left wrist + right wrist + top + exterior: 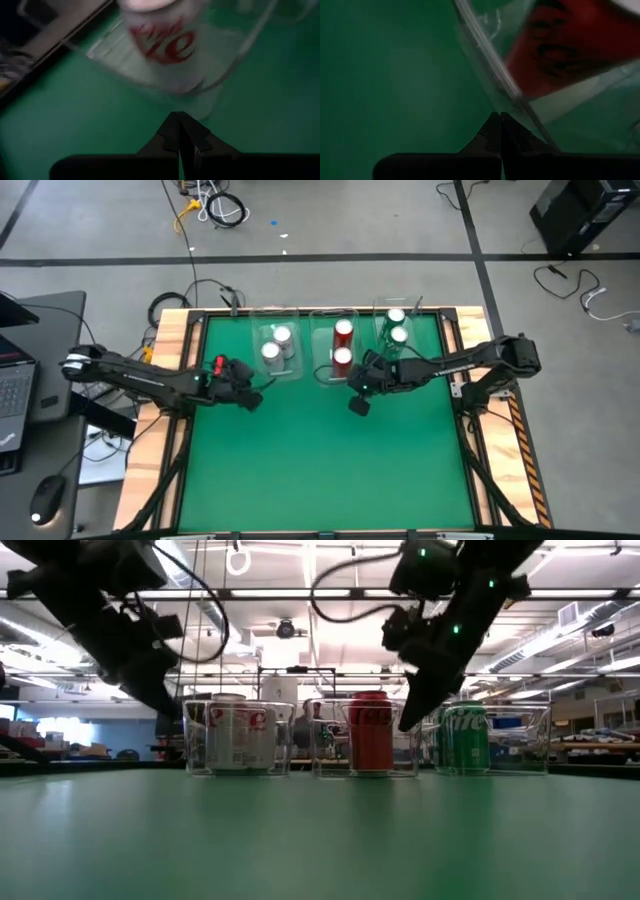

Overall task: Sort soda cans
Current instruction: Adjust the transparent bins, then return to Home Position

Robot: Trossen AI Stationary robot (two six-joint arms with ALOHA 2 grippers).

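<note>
Three clear bins stand side by side at the table's far edge. The left bin (258, 330) holds two silver cans (276, 343), the middle bin (322, 340) two red cans (342, 343) and the right bin (380, 315) two green cans (397, 326). My left gripper (250, 396) hangs shut and empty just in front of the left bin; in its wrist view the shut fingertips (179, 120) point at a silver can (162, 35). My right gripper (358, 405) hangs shut and empty in front of the middle bin, close to its corner (520, 100), with a red can (570, 45) behind the wall.
Green table surface (320, 470) stretches in front of both grippers toward the near edge. Wooden rails (180, 350) run along the table's left and right sides. In the low view both arms come down just in front of the bins (238, 740).
</note>
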